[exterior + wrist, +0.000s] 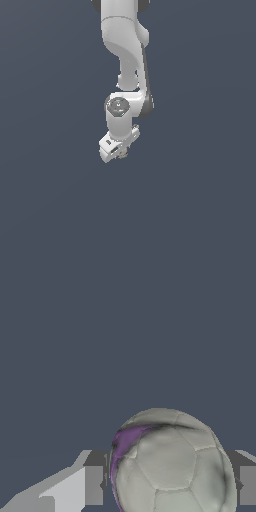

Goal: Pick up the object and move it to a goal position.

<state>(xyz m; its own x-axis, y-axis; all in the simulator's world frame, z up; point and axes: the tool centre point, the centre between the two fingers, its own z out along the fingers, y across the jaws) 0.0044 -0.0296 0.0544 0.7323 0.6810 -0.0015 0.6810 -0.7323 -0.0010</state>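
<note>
Hanging down from the top of the exterior view, the white arm [125, 45] bends at a round joint and ends in the gripper [121, 151], which is tilted and points toward the lower part of that view. Everything behind it is one flat blue-grey surface with no visible edge, so whether the gripper is touching it or raised above it cannot be told from this angle.

Tucked at the tip of the gripper sits the ball [123, 151], seen there only as a tiny grey-beige speck, much smaller than the white gripper body around it. In the wrist view the ball [170, 466] is large and close: a round thing with stitched panel lines like a football, pale grey-beige with darker shading toward one side and a purple streak along one edge.

Two grey fingers [93, 483] stand on either side of the ball, one against each flank, with no visible gap between pad and ball. They are pinching the ball between them. Part of the ball's lower half is cut off by the edge of the wrist view.
</note>
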